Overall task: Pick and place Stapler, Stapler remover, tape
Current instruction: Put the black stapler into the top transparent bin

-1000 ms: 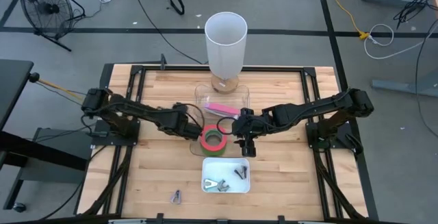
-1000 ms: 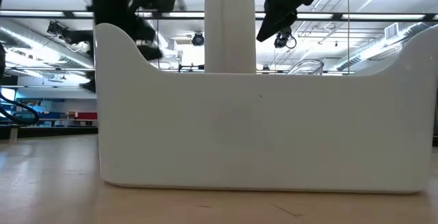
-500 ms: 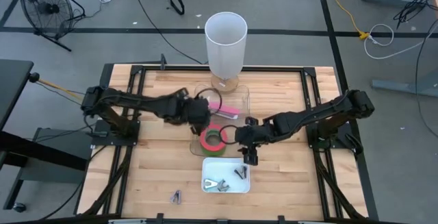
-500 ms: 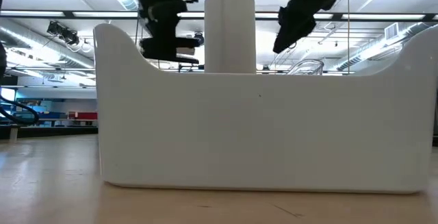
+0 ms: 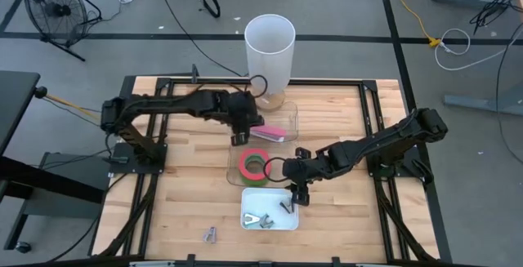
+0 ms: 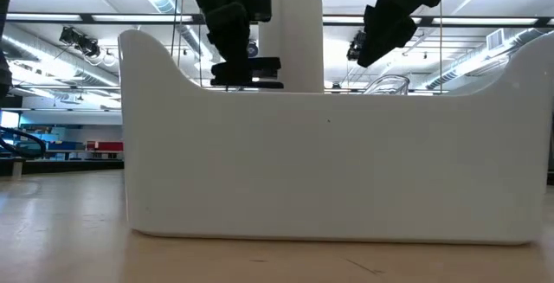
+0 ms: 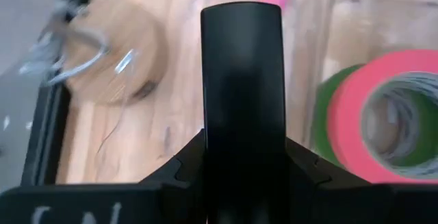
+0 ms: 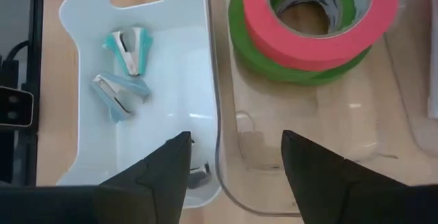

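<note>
A pink stapler (image 5: 269,132) lies in a clear tray (image 5: 282,157), beside a pink tape roll stacked on a green one (image 5: 255,165). Three staple removers (image 8: 123,70) lie in the white tray (image 5: 248,204), and another one (image 5: 211,234) lies on the table near the front edge. My left gripper (image 5: 243,135) hangs over the clear tray's far left part, shut on a black oblong thing (image 7: 241,80). My right gripper (image 8: 236,157) is open over the white tray's far right corner, with nothing between its fingers. My left gripper pinches the black oblong thing between its two fingers, which sit on its long sides (image 7: 205,152). The thing lies across the fingers and sticks out to the side of them. The fingers slant down from the table's left side. The thing is lifted clear above the clear tray.
A tall white cylinder (image 5: 270,42) stands at the table's far edge, just behind the clear tray. In the low view the white tray's wall (image 6: 329,162) hides the table behind it. Bare wood lies to the left and right of the trays.
My left gripper has carried the black thing up and toward the far edge, from left of the tape rolls to beside the pink stapler, rolling its wrist on the way. My right gripper has moved toward the near edge and sunk a little, from beside the tape to the white tray's corner.
</note>
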Tool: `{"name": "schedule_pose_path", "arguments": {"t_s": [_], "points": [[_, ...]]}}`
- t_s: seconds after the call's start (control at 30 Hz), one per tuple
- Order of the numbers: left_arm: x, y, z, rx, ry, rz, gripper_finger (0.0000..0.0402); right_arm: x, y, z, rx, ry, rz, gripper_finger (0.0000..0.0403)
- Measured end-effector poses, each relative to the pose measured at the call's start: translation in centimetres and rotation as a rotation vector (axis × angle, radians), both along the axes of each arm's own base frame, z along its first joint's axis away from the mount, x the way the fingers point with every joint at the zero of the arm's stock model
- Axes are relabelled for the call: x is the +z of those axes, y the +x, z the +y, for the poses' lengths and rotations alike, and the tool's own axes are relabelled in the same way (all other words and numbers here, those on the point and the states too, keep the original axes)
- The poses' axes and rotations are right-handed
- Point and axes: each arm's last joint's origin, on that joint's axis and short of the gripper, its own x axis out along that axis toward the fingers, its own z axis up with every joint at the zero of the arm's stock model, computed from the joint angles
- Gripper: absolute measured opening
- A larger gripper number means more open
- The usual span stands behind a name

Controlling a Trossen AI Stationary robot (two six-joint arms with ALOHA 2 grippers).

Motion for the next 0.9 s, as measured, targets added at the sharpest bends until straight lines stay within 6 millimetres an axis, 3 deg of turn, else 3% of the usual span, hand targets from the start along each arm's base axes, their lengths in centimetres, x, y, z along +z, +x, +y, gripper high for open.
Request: {"name": "schedule_pose_path", "arguments": {"t_s": [0.3,0.9], "points": [[-0.3,1.6,-0.1,-0.265,-0.072,-0.102,0.0121,0.1,0.1,0.0,-0.059,0.041,-0.005,0.0228],[-6.1,3.6,2.5,-0.247,-0.162,0.047,0.0121,0.5,0.5,0.9,-0.058,0.096,-0.076,0.0228]]}}
